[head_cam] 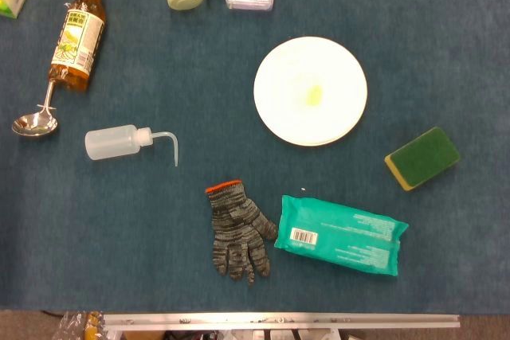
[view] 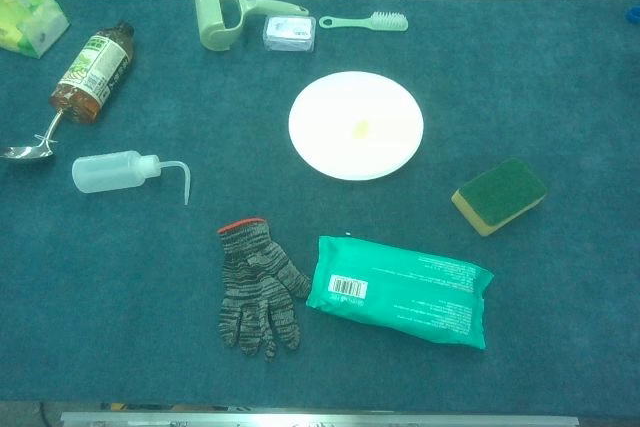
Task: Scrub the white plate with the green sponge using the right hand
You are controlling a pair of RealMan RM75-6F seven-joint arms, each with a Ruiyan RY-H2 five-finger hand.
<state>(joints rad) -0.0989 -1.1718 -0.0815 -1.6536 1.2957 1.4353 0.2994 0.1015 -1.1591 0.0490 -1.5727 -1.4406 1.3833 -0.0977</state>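
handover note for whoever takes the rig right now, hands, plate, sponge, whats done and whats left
Hands: neither the left nor the right hand shows in the head or chest view.
Plate: white, flat on the blue table, with a small yellowish smear at its middle.
Sponge: green side up, lying on the table apart from the plate, toward its near right.
Done: nothing yet; sponge not picked up.
Left: right hand takes the sponge, then scrubs the plate.
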